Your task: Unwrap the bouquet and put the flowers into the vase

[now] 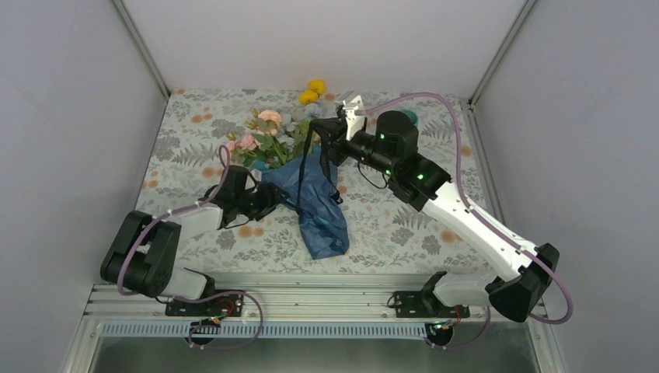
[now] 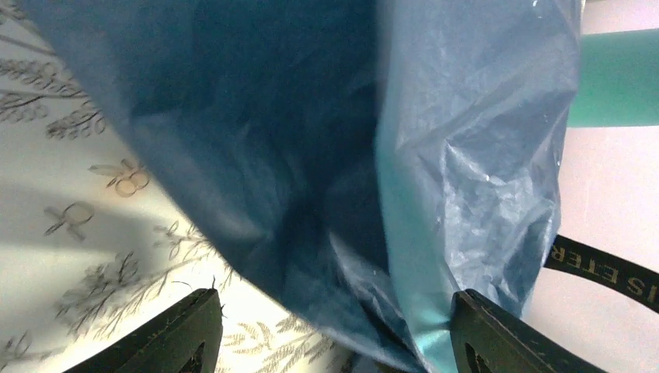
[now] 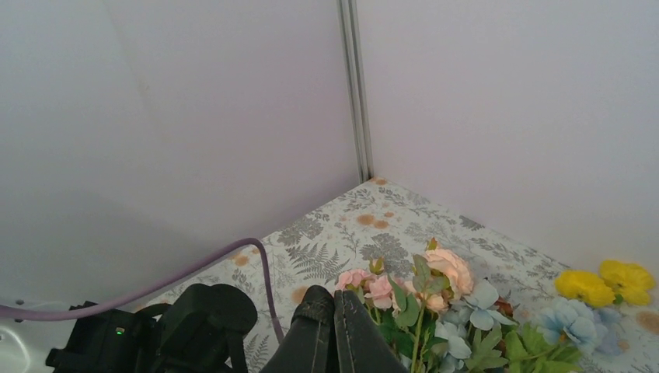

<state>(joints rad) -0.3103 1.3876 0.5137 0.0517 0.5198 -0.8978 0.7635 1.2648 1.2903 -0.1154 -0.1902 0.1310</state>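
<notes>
Bouquet (image 1: 273, 140) lies just left of centre on the floral tablecloth (image 1: 388, 225). Its flowers (image 3: 435, 287) point toward the back wall and the stems run down-right into the blue paper (image 1: 320, 206). That sheet hangs directly ahead of the left gripper (image 2: 334, 342), jaws wide, nothing pinched; the left arm (image 1: 186, 221) is nearer. Right gripper (image 3: 334, 318) is closed tight over the blooms; grip on the black ribbon (image 1: 305, 171) unclear. Teal vase (image 1: 409, 116) stands partly hidden behind the right arm (image 1: 435, 186).
</notes>
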